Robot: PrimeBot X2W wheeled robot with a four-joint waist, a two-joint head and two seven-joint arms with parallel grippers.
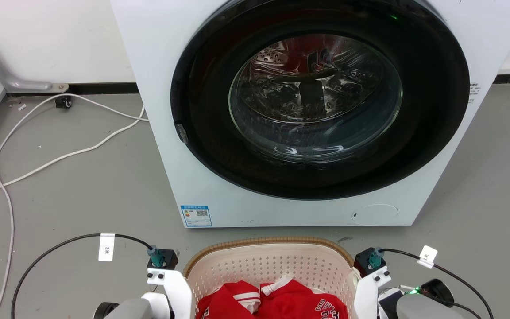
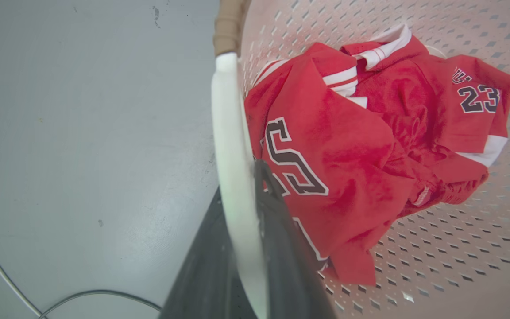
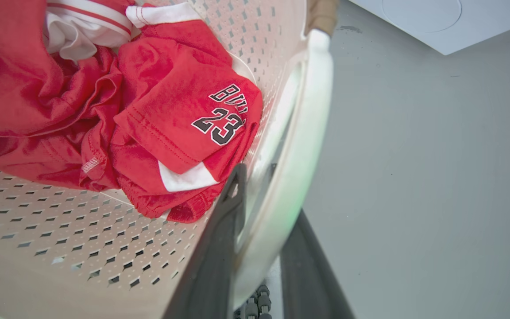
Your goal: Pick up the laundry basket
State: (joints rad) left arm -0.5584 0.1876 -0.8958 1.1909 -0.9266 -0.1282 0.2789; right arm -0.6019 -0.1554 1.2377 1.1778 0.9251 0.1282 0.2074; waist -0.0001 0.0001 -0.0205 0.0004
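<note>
The laundry basket (image 1: 268,261), cream perforated plastic with a brown woven rim, sits at the bottom centre of the head view, just in front of the washer. A red number 23 jersey (image 2: 348,150) lies crumpled inside it. My left gripper (image 2: 241,186) is shut on the basket's white left side handle (image 2: 230,133), one dark finger inside the wall and one outside. My right gripper (image 3: 270,195) clamps the white right side handle (image 3: 299,133) the same way. In the head view the two wrists (image 1: 166,277) (image 1: 372,274) flank the basket, and their fingers are hidden below.
A white front-loading washer (image 1: 166,146) with its round glass door (image 1: 317,97) closed stands directly ahead. White cables (image 1: 60,155) trail over the grey floor at the left. Black cables (image 1: 60,243) loop off both wrists.
</note>
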